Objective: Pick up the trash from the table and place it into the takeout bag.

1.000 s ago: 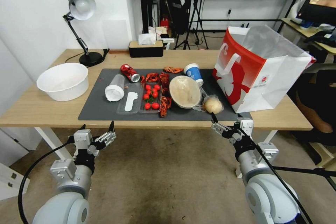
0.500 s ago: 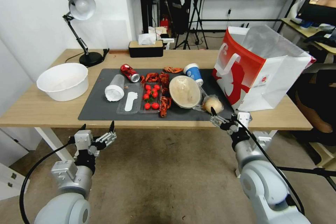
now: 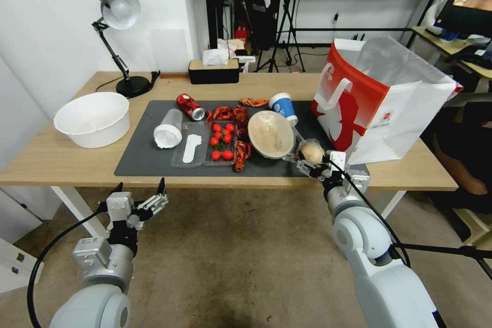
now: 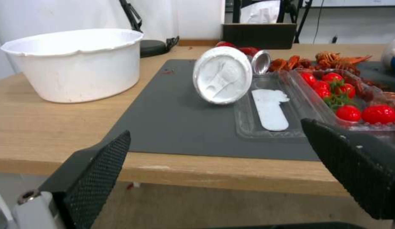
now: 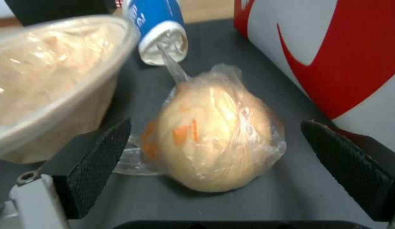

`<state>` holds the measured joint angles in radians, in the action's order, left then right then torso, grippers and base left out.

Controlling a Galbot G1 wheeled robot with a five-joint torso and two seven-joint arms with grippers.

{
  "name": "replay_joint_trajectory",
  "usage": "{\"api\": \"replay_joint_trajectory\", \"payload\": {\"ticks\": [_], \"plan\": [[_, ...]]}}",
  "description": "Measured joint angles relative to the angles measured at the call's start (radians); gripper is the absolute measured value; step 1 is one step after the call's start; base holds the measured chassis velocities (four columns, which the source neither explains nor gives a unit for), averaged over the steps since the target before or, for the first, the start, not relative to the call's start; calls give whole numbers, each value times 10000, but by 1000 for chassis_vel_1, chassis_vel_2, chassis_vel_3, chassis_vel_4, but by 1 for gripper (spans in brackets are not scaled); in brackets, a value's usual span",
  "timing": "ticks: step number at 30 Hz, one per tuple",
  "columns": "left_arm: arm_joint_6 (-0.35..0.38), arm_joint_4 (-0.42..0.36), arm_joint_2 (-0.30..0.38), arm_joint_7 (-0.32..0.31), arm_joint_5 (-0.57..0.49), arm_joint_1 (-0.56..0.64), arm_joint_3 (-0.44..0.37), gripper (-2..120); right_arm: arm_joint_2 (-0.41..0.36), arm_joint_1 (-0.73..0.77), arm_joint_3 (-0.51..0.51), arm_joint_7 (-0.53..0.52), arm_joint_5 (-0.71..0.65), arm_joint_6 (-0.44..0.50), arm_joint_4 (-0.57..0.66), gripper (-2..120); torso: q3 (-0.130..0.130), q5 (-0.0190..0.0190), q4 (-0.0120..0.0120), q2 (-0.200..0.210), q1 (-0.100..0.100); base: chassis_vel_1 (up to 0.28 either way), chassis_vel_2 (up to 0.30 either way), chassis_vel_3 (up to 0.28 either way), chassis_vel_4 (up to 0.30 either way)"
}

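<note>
Takeout bag (image 3: 382, 107): clear liner, contents hidden.

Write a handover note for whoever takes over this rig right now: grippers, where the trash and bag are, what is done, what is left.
Right gripper: open at the mat's near edge, fingers either side of the clear-wrapped lump, not closed on it.
Left gripper: open, parked in front of the table edge.
Takeout bag: upright at the table's right end, mouth open.
On the mat: red can, clear plastic cup, paper cup, beige bowl.
Done: nothing visibly bagged.
Left: grasp the lump, bag it, then the rest.
</note>
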<state>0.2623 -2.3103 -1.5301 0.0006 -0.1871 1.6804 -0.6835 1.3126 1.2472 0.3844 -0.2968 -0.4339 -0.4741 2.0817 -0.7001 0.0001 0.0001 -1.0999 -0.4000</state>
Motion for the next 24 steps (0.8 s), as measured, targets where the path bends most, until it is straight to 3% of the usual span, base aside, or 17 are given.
{"api": "replay_joint_trajectory", "payload": {"ticks": [8,11,13,15,17,19,21,24], "plan": [[-53,45,-13,0,21,5,-23,100,29,-463,-185,-222,1,-163,-514,89,0,0,-2,0,0,0,0,0,0],[-155,116,-29,-1,58,-2,-23,100,64,-666,-260,-316,30,-166,-893,75,1,-1,-2,0,0,0,0,0,0],[-170,127,-29,-2,64,-3,-23,100,69,-693,-268,-323,31,-164,-938,73,2,0,-2,0,0,0,0,0,0],[-227,165,-26,-3,78,-8,-23,100,81,-810,-284,-372,40,-145,-1141,61,1,-1,-2,0,-1,0,0,0,0],[-254,178,-25,-4,81,-13,-23,100,86,-841,-290,-389,41,-140,-1199,58,1,0,-1,0,0,0,0,0,0],[-310,216,-22,-5,93,-16,-22,100,109,-931,-299,-424,41,-119,-1370,46,1,0,-1,0,0,0,0,0,0],[-332,227,-21,-5,98,-14,-18,100,116,-942,-302,-427,41,-109,-1402,44,1,0,-1,0,0,0,0,0,0],[-435,269,-10,-6,134,-2,-9,100,168,-939,-325,-427,50,-57,-1439,29,1,-1,-1,0,0,0,0,0,0]]}}
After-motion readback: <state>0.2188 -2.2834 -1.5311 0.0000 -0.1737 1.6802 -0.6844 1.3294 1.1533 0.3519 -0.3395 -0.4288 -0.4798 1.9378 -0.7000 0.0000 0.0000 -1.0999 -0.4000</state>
